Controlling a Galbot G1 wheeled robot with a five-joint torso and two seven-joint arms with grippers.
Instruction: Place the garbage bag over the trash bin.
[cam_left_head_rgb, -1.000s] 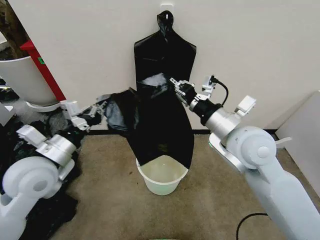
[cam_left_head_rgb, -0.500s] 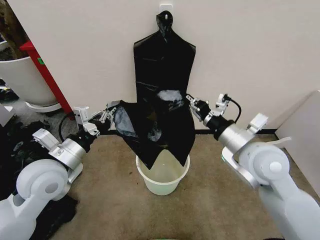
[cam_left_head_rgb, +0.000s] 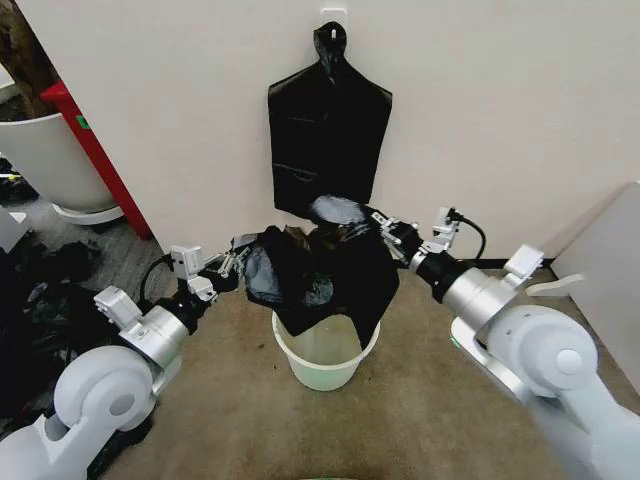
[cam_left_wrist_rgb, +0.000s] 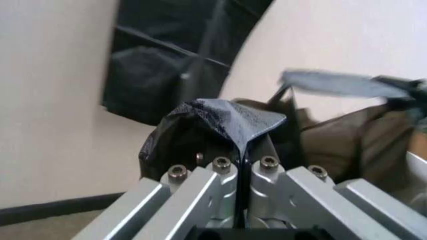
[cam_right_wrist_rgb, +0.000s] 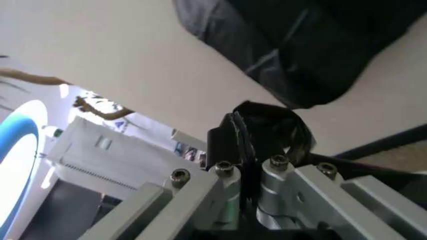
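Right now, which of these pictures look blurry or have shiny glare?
Head view: sharp, with a pale sheen on the garbage bag above the trash bin. Left wrist view: a streaked, motion-blurred shape at one edge. Right wrist view: the near gripper metal looks soft.

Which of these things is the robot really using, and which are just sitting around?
Using:
- garbage bag, held spread above the bin
- trash bin on the floor
- left gripper and right gripper, each pinching a bag edge

Just sitting around:
- black bag bundle hanging on the wall
- big white tub
- heap of black bags
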